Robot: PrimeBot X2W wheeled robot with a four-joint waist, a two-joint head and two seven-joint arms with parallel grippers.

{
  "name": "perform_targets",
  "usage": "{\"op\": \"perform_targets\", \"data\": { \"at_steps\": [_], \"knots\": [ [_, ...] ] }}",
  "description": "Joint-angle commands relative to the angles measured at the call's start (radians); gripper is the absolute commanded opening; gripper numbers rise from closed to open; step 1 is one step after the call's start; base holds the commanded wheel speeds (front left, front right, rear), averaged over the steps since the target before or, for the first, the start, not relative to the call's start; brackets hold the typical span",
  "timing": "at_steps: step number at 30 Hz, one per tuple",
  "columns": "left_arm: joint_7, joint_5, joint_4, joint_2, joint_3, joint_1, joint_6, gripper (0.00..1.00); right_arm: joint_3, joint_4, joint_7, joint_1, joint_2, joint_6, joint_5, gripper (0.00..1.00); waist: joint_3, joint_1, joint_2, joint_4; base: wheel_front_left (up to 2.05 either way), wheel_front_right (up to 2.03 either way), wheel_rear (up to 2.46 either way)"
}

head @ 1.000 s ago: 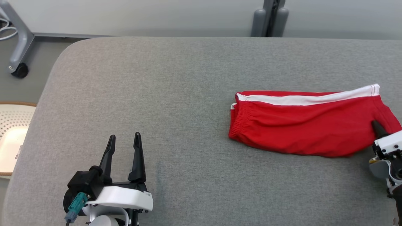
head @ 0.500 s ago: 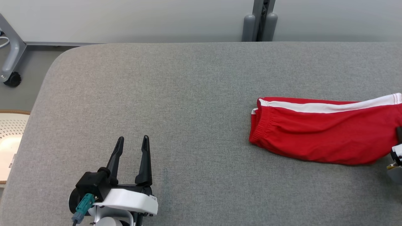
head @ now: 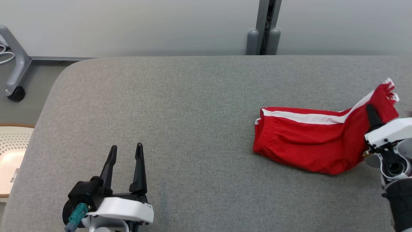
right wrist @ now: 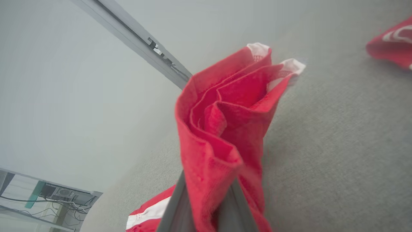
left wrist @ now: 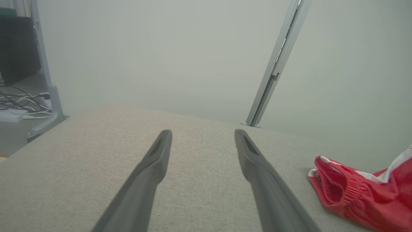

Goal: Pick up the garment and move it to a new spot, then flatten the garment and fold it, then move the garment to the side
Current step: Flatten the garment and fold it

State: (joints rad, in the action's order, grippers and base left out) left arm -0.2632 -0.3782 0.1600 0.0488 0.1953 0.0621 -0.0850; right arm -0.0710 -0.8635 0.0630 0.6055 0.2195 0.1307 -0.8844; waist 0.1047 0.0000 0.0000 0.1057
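Head view, read left to right. A perforated white basket (head: pixel 11 145) sits off the table edge at 9 o'clock. The left gripper (head: pixel 126 147) is at 7 o'clock, low over the grey padded table (head: pixel 193 106), its fingers spread wide, holding nothing and pointing toward 12. The garment (head: pixel 299 141), red shorts with a white side stripe, is at 3 o'clock. Its waistband end lies flat on the pad and faces 9, while its hem end stands off the pad toward 2. The right gripper (head: pixel 370 111) is at 3 to 4 o'clock by the frame's right edge, fingers pressed together on the bunched hem. The right wrist view shows several red layers pinched between them. That view also has a further red patch (right wrist: pixel 391 48) on the pad toward 1 o'clock, and too little of it shows to say whether it belongs to the same garment. Judgement: the shorts look doubled along their length, so I read this as the lift that starts folding the hem end over toward the waistband. Most of the cloth is not yet off the pad. The next move calls for bringing the hem end over onto the waistband end without letting the layers slip apart, since one pinch point gives little control. The idle left gripper, well apart, could take the waistband end.
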Motion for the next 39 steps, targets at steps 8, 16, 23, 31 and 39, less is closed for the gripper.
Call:
{"op": "perform_targets", "data": {
  "at_steps": [8, 16, 23, 31, 39],
  "knots": [
    [-0.001, -0.006, 0.011, 0.004, -0.018, -0.017, 0.017, 1.00, 0.057, 0.176, 0.073, -0.055, -0.089, 0.000, 0.012, 0.00, -0.029, 0.0000, 0.0000, 0.017, 0.00, 0.00, 0.00],
    [-0.001, 0.001, 0.012, 0.004, -0.045, 0.000, 0.024, 1.00, 0.069, 0.261, 0.132, -0.122, -0.144, 0.000, 0.048, 0.00, -0.027, 0.0000, 0.0000, 0.045, 0.00, 0.00, 0.00],
    [-0.001, -0.012, 0.013, 0.004, -0.054, -0.008, 0.029, 1.00, 0.103, 0.272, 0.166, -0.172, -0.166, 0.000, 0.089, 0.00, -0.010, 0.0000, 0.0000, 0.077, 0.00, 0.00, 0.00],
    [-0.001, -0.017, 0.010, 0.004, -0.037, 0.007, 0.021, 1.00, 0.221, 0.232, 0.155, -0.198, -0.165, 0.000, 0.071, 0.00, 0.011, 0.0000, 0.0000, 0.102, 0.00, 0.00, 0.00],
    [-0.001, -0.028, 0.008, 0.004, -0.025, 0.001, 0.012, 1.00, 0.274, 0.134, 0.116, -0.159, -0.165, 0.000, 0.061, 0.00, 0.009, 0.0000, 0.0000, 0.117, 0.00, 0.00, 0.00]
  ]
}}
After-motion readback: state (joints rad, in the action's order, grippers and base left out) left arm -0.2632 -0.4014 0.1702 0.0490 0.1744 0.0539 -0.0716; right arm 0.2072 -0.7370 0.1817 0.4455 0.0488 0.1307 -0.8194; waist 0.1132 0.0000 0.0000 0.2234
